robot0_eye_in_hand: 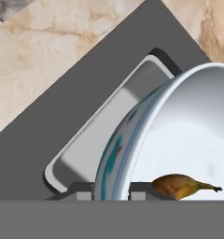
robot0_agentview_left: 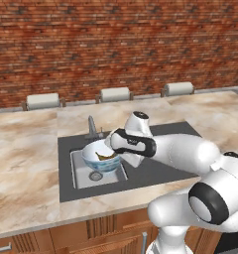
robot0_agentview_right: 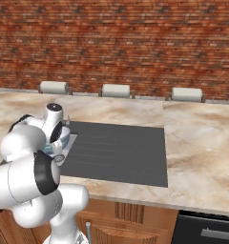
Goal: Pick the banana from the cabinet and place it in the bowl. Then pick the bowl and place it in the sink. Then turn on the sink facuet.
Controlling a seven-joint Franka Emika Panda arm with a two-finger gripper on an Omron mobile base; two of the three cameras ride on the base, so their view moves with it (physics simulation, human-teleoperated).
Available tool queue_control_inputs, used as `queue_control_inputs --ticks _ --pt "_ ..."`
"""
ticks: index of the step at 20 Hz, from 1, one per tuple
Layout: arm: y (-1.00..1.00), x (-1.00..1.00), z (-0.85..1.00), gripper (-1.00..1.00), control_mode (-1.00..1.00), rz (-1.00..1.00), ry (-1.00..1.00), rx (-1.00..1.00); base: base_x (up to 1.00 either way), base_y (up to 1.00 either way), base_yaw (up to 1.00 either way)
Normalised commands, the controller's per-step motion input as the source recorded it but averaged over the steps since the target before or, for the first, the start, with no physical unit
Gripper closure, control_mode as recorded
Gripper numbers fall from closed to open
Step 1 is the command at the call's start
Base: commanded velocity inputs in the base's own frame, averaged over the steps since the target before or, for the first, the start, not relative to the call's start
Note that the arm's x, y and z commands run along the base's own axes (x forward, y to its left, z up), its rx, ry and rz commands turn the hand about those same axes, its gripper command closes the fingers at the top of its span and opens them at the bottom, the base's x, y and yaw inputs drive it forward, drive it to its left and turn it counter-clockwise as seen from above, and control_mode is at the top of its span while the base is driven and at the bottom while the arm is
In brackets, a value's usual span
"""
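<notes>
Even, bright, rendered light across all three views, nothing dim.

The marble counter (robot0_agentview_left: 27,163) glows evenly with no glare, and the dark sink (robot0_agentview_left: 155,171) surround stays flat and matte. Inside the bowl (robot0_eye_in_hand: 193,135) the white shades softly to grey, and the banana (robot0_eye_in_hand: 181,186) drops only a faint shadow. Edges look slightly soft and pixelated; straight lines stay straight at the corners.
</notes>
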Motion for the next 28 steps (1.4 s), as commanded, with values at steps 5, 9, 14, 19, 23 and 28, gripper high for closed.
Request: queue_control_inputs --ticks 5,9,14,19,23,28 --pt "0.0 0.18 -0.24 1.0 -1.0 0.0 0.0 0.0 0.0 0.0 0.0" --pt "0.01 0.18 -0.25 1.0 -1.0 0.0 0.0 0.0 0.0 0.0 0.0" --pt "0.05 0.16 -0.24 1.0 -1.0 0.0 0.0 0.0 0.0 0.0 0.0" --pt "0.21 0.2 -0.21 1.0 -1.0 0.0 0.0 0.0 0.0 0.0 0.0" --pt "0.22 0.16 -0.19 1.0 -1.0 0.0 0.0 0.0 0.0 0.0 0.0" --pt "0.04 0.11 -0.23 1.0 -1.0 0.0 0.0 0.0 0.0 0.0 0.0"
